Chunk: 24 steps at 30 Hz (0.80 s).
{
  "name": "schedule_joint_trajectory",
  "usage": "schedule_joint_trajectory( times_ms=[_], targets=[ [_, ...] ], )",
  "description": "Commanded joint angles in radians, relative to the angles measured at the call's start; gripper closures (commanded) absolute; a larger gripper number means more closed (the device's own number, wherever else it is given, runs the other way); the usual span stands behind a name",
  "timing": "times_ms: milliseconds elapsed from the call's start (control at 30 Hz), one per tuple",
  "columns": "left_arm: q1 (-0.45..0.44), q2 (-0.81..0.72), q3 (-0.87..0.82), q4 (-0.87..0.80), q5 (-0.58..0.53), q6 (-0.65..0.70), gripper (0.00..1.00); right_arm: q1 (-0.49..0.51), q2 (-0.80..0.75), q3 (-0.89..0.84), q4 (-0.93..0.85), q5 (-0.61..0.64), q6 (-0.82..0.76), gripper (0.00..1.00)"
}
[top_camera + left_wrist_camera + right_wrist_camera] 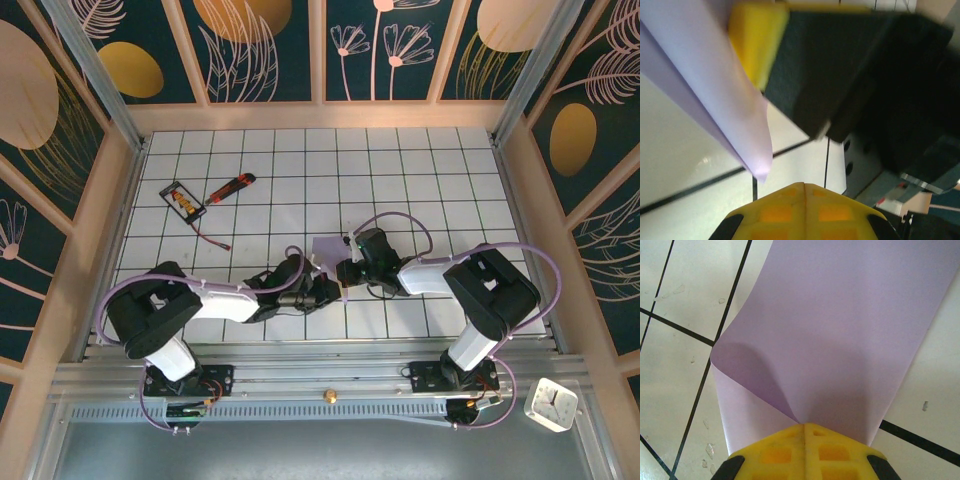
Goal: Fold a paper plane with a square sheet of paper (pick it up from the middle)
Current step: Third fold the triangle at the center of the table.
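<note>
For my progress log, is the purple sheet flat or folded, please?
Loosely folded: the sheet curls over onto itself, its layers pinched together in the right fingers.

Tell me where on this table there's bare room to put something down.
Free: the far right of the table, from the utility knife across to the right wall. Crowded: near centre, where the left gripper and right gripper meet at the sheet of paper, and far left, with the black-framed card and knife.
</note>
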Motion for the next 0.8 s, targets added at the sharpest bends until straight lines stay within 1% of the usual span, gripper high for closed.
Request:
schedule_joint_trajectory(
  times_ms=[0, 467, 633, 767],
  targets=[
    [0.012, 0.014, 0.006, 0.053, -0.009, -0.026, 1.0, -0.001, 0.047, -0.037, -0.17, 0.021, -0.004, 1.0],
    [0.017, 0.135, 0.053, 0.11, -0.025, -0.045, 1.0, 0.0, 0.057, -0.037, -0.164, 0.019, -0.002, 1.0],
    [0.017, 0.155, 0.06, 0.074, -0.044, -0.04, 1.0, 0.0, 0.059, -0.033, -0.165, 0.019, -0.006, 1.0],
    [0.017, 0.168, 0.088, -0.016, -0.046, -0.001, 1.0, 0.0, 0.059, -0.033, -0.165, 0.019, -0.005, 1.0]
  ],
)
